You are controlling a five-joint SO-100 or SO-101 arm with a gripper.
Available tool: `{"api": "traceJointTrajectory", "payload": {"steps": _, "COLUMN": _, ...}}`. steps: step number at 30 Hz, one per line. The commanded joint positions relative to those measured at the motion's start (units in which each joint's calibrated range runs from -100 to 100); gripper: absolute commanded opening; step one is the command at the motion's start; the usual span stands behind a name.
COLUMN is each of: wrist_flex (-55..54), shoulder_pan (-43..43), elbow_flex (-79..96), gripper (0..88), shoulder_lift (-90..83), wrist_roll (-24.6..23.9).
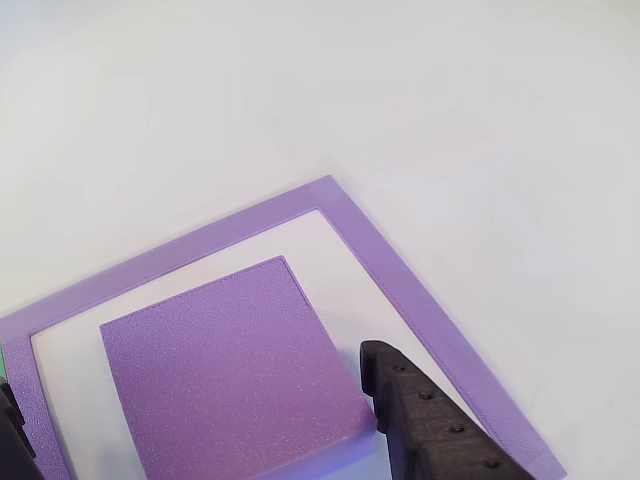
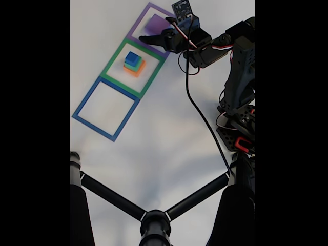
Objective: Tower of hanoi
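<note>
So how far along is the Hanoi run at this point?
Done: the purple block lies flat inside the purple frame, alone. In hand: nothing visibly gripped; the claw hovers at that frame, with the block between its fingers in the other view, and whether it touches cannot be told. Left: the blue, green and orange stack sits in the green frame; the blue frame holds nothing.

Purple square tile (image 1: 232, 370) seen lying flat inside purple frame (image 1: 400, 270), corner turned relative to frame edges. In fixed view, three square frames laid in diagonal row: purple, green frame (image 2: 114, 60), blue frame (image 2: 87, 99). Stack (image 2: 134, 63) seen inside green frame: orange block at bottom, green above, blue on top.
</note>
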Motion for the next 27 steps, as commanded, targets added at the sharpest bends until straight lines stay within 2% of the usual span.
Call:
{"api": "traceJointTrajectory", "payload": {"steps": 1, "wrist_flex": -1.5, "shoulder_pan": -0.2, "elbow_flex": -1.3, "gripper": 38.9, "shoulder_lift": -0.6, "wrist_roll": 0.2}}
{"api": "traceJointTrajectory", "payload": {"steps": 8, "wrist_flex": -1.5, "shoulder_pan": 0.0, "elbow_flex": -1.4, "gripper": 28.2, "shoulder_lift": -0.2, "wrist_roll": 0.2}}
{"api": "traceJointTrajectory", "payload": {"steps": 27, "wrist_flex": -1.5, "shoulder_pan": 0.7, "elbow_flex": -1.6, "gripper": 21.3, "shoulder_lift": -0.2, "wrist_roll": 0.2}}
